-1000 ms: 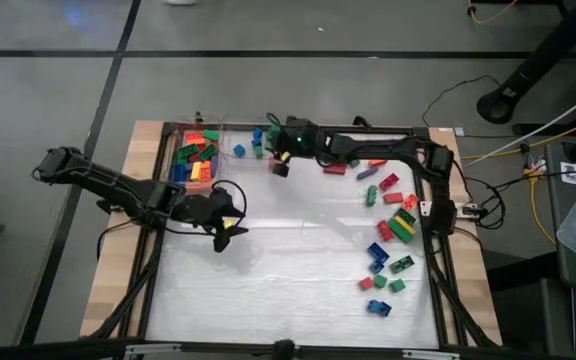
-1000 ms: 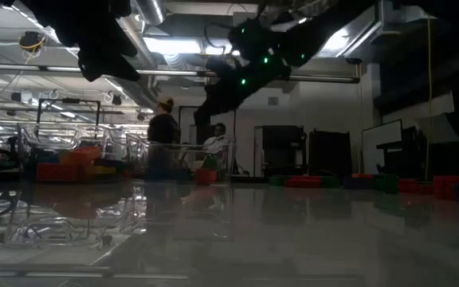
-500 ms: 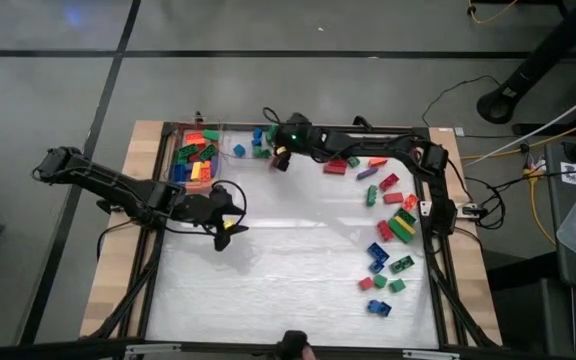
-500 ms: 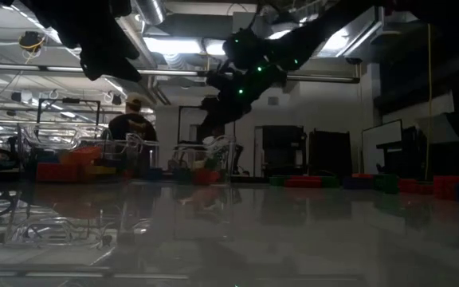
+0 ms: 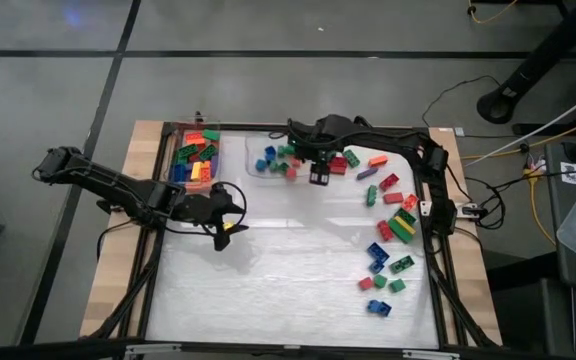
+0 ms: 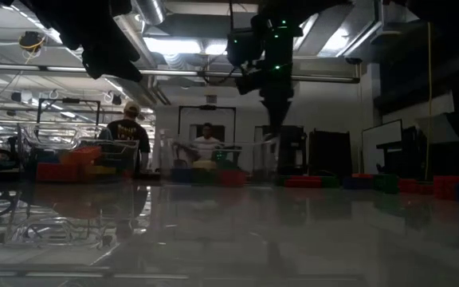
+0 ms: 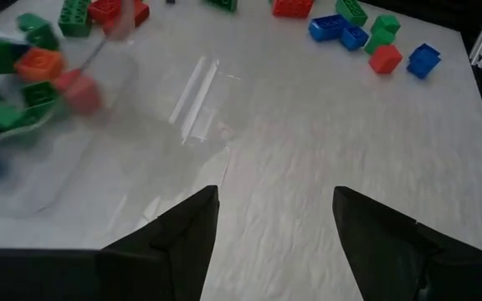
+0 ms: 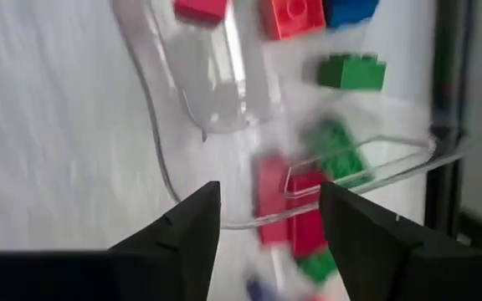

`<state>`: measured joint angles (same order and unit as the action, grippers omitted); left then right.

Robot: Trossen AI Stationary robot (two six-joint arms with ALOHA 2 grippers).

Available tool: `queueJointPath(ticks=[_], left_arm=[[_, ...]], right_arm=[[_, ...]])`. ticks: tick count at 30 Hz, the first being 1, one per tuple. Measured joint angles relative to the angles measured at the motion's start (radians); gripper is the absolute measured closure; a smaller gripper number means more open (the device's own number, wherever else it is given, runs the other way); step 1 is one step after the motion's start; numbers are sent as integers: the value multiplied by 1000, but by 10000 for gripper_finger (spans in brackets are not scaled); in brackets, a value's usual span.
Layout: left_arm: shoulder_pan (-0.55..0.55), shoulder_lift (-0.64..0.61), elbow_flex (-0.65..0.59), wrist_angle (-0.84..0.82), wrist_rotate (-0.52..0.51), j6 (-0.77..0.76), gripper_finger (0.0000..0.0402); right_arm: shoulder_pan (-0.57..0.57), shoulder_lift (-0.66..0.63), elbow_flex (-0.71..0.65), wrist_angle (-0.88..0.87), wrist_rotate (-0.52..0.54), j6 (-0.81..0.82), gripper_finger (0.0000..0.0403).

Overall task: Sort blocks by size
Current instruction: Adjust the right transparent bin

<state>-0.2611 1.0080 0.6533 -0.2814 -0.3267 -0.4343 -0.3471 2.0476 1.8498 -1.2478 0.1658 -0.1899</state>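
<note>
Blocks (image 5: 389,222) lie in three groups on my white table (image 5: 288,270). A loose scatter of red, green, blue and purple ones runs down the right side, from the far right corner to the near right. On the far left, a clear bin (image 5: 195,160) holds a packed pile of red, orange, green, yellow and blue bricks. Just right of it, a clear tray (image 5: 273,160) carries a smaller heap of green, blue and red pieces.

My right gripper (image 5: 319,177) hangs over the far middle of the table, right beside that tray's right edge, with a red block (image 5: 336,168) and a green block (image 5: 351,158) close by. In the right wrist view its fingers (image 8: 187,230) stand apart with nothing between them, and the tray's rim (image 8: 308,209) and blurred red and green bricks show past them.

My left gripper (image 5: 226,228) hovers above bare table at the left, near the bin's near end. Its fingers (image 7: 187,234) are spread and empty in the left wrist view. A spot of yellow shows at the gripper in the high view; I cannot tell what it is.
</note>
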Motion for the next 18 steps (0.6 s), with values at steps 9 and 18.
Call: queueJointPath(ticks=[9, 18], left_arm=[[0, 0, 0, 0, -1, 0, 179], [0, 0, 0, 0, -1, -3, 179]], right_arm=[[1, 0, 0, 132, -30, 16, 220], [1, 0, 73, -60, 67, 30, 248]])
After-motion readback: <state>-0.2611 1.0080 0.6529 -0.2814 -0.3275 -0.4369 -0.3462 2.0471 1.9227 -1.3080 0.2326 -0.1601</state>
